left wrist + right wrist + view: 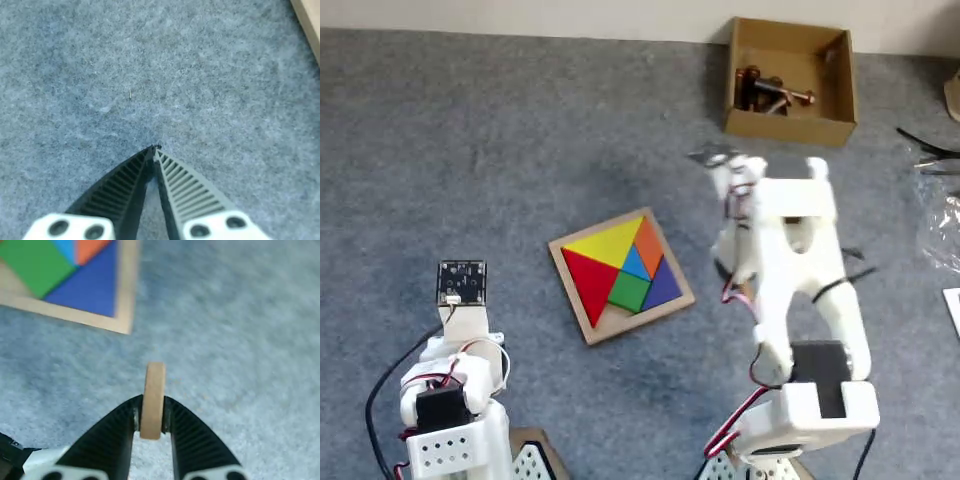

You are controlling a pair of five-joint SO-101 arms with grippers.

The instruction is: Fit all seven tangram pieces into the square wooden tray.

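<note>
The square wooden tray (582, 322) lies on the grey carpet at the middle. In it are yellow (605, 245), red (588, 280), orange (647, 245), light blue (634, 264), green (630, 292) and dark blue (663, 285) pieces. A bare wooden patch (611, 322) shows at the tray's near corner. My right gripper (152, 407) is shut on a tan wooden piece (154, 385), held edge-on above the carpet just off the tray's corner (125, 315). My left gripper (152, 150) is shut and empty over bare carpet, left of the tray.
A cardboard box (790, 80) with metal parts stands at the back right. A plastic bag (940, 230) and cables lie at the right edge. A tan wooden edge (307, 20) shows at the corner of the left wrist view.
</note>
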